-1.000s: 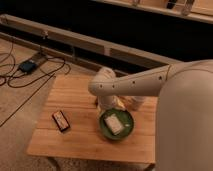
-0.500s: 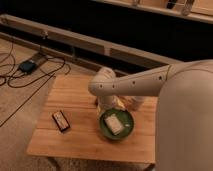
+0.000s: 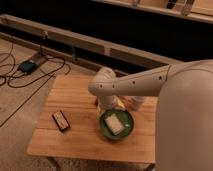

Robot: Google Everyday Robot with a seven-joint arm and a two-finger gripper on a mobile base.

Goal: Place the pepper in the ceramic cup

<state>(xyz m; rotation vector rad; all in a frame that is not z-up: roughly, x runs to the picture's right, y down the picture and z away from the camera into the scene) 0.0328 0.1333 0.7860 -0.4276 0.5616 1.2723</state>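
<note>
1. The white robot arm (image 3: 132, 85) reaches in over the light wooden table (image 3: 75, 107) and bends down at its elbow. Its gripper (image 3: 108, 106) hangs low over the tabletop, just behind the far rim of the wide green bowl (image 3: 128, 131).
2. The wrist hides the gripper's end, so I cannot tell whether it is released, clenched or grasping anything.
3. The small dark red, roundish pepper (image 3: 96, 102) seems to be the dark reddish spot at the wrist's edge. It lies right beside the gripper, on the side facing the black flat device (image 3: 61, 120). Whether it rests on the wood or is being carried cannot be told.
4. The whitish-grey cylindrical ceramic cup (image 3: 134, 103) appears to stand on the gripper's opposite side, close by and half tucked under the forearm.
5. By my reading, the coming move depends on the gripper sitting between the two. The pepper must cross from one flank to the other and drop into the cup's narrow mouth.
6. The pepper shows no long axis, so approach angle matters little. The single arm does all the work.
7. The pale block (image 3: 114, 123) lies in the bowl, just in front of the gripper.
</note>
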